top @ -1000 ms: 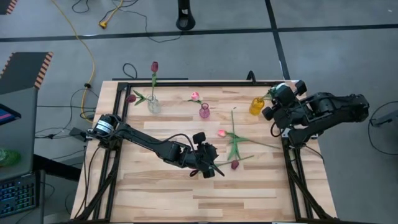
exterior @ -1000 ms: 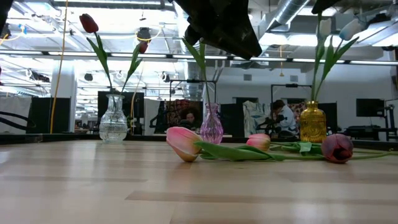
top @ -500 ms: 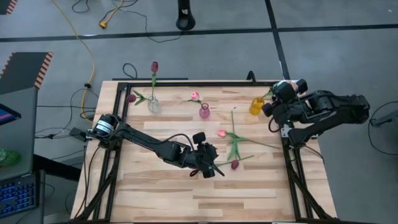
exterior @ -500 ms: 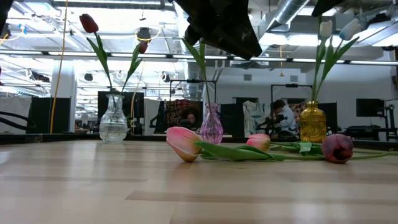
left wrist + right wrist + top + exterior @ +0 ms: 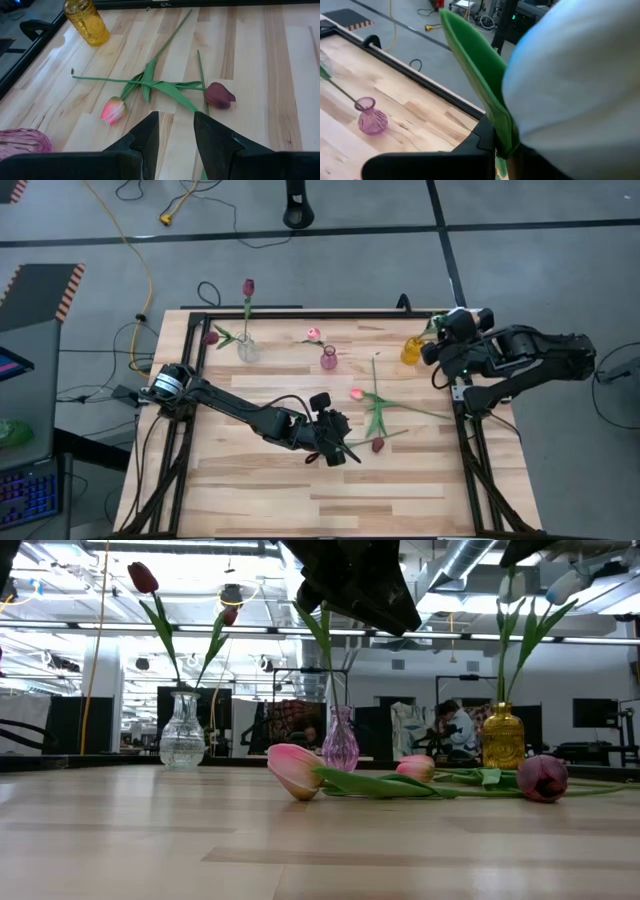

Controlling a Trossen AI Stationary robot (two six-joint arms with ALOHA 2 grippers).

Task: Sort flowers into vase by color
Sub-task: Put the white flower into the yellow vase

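Spanning the pale wooden table, the left gripper hovers with fingers spread over loose tulips: pink-headed, dark red. The right gripper pinches a white tulip above the amber glass vase; next, lower it in.

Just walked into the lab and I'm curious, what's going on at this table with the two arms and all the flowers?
Tulips are being sorted into vases. The right gripper is shut on a white tulip above the yellow vase. The left gripper hangs open over a pink tulip and a dark red tulip lying on the table. The clear vase holds dark red tulips, the purple vase a pink one.
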